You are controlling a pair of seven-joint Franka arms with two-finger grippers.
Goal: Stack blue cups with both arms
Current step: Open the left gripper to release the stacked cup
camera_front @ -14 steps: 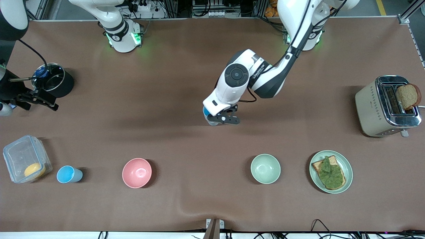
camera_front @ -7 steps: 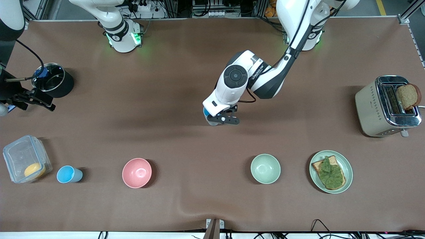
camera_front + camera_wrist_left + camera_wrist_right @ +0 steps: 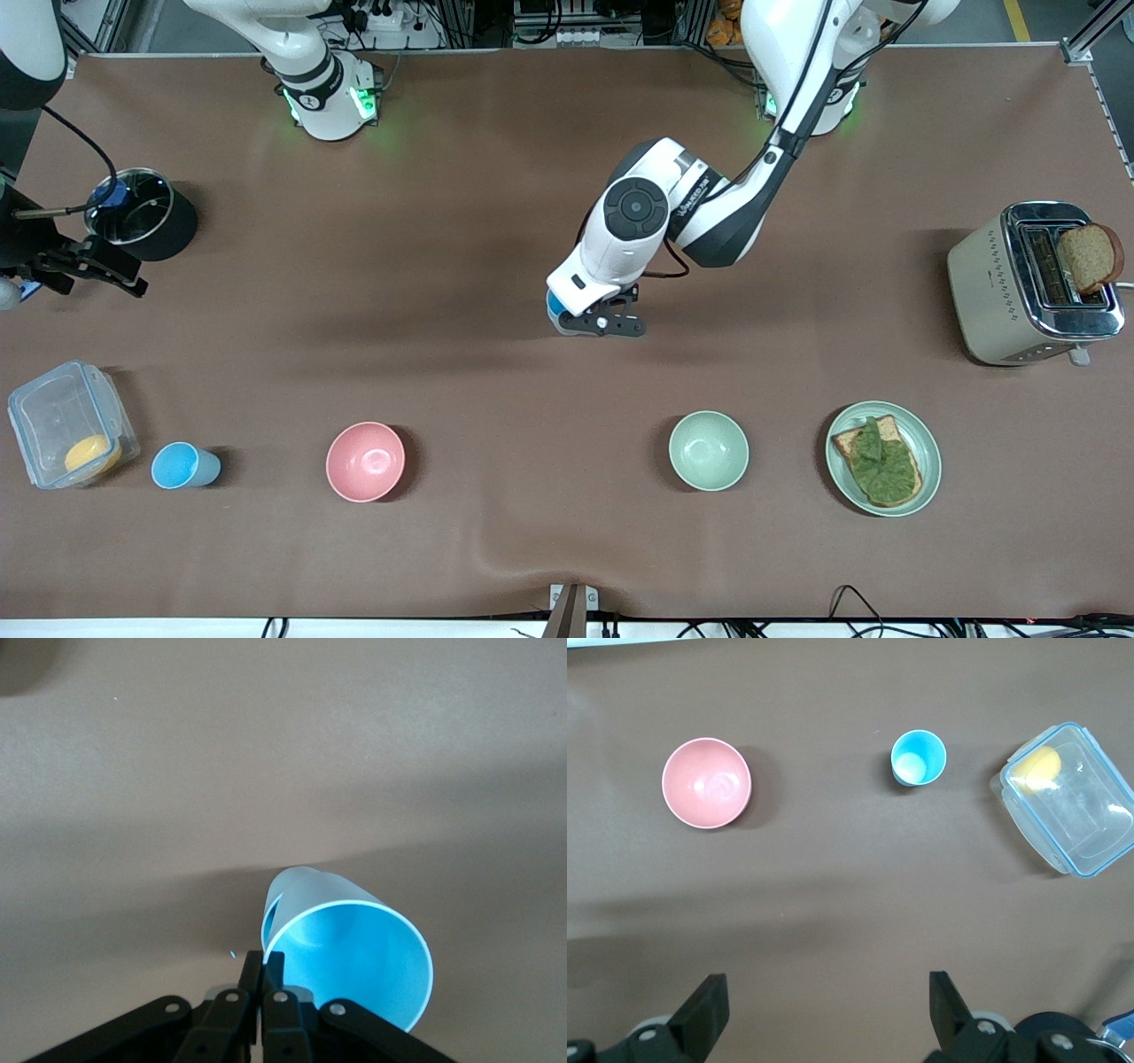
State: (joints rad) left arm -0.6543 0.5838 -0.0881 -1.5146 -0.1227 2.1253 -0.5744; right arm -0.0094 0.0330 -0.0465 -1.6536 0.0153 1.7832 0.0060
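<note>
My left gripper (image 3: 595, 322) hangs over the middle of the table, shut on the rim of a light-blue cup (image 3: 555, 307). In the left wrist view its fingers (image 3: 263, 962) pinch the wall of that cup (image 3: 354, 961), which hangs tilted with its mouth toward the camera. A second blue cup (image 3: 182, 466) stands upright at the right arm's end, between the clear box and the pink bowl. The right wrist view looks down on that cup (image 3: 918, 757). My right gripper (image 3: 120, 270) is open and empty by the black pot, its fingertips wide apart (image 3: 827, 989).
Along the side near the front camera stand a clear lidded box (image 3: 66, 424) with something yellow in it, a pink bowl (image 3: 365, 461), a pale green bowl (image 3: 708, 450) and a plate (image 3: 930, 461) with toast. A black pot (image 3: 143, 220) and a toaster (image 3: 1028, 283) sit at the table's ends.
The left arm has shifted slightly toward the front camera and its own end, carrying the cup. The right gripper drifted a little toward the table's edge.
</note>
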